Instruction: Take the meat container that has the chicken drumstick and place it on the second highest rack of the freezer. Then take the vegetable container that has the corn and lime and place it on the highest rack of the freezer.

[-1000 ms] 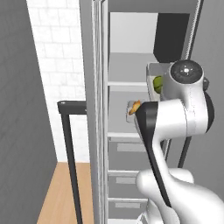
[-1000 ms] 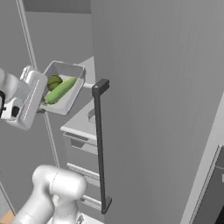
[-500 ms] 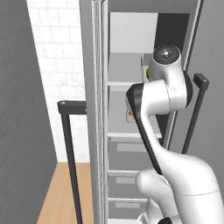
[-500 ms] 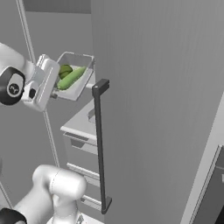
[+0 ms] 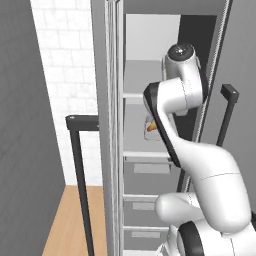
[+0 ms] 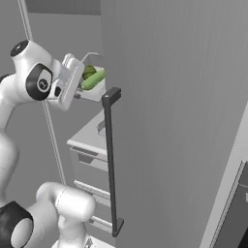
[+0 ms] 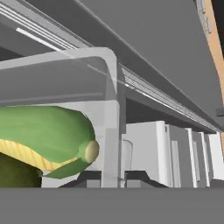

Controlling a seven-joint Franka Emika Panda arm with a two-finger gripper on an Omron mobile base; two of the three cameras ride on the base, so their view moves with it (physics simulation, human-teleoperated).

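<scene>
Holding the vegetable container (image 6: 92, 89) by its near wall, the gripper (image 6: 77, 85) has its jaws closed down to a narrow gap on that wall. Arm is raised high at the open freezer (image 5: 150, 125), hand up by the upper shelves. From the right base view the tray sits tilted just left of the freezer door's edge, above the black bar handle (image 6: 111, 160). Corn (image 7: 43, 138) lies inside it, green husk with a yellow strip showing; lime (image 6: 88, 70) sits beside it, touching or nearly so. Hand view shows the tray's pale rim close up against the freezer's side rails. Lower down, the meat container (image 5: 151, 126) with the chicken drumstick (image 5: 151, 127) rests on the second highest rack (image 5: 145, 154), partly hidden behind the arm. Grey drawers (image 5: 145, 175) sit below that rack.
</scene>
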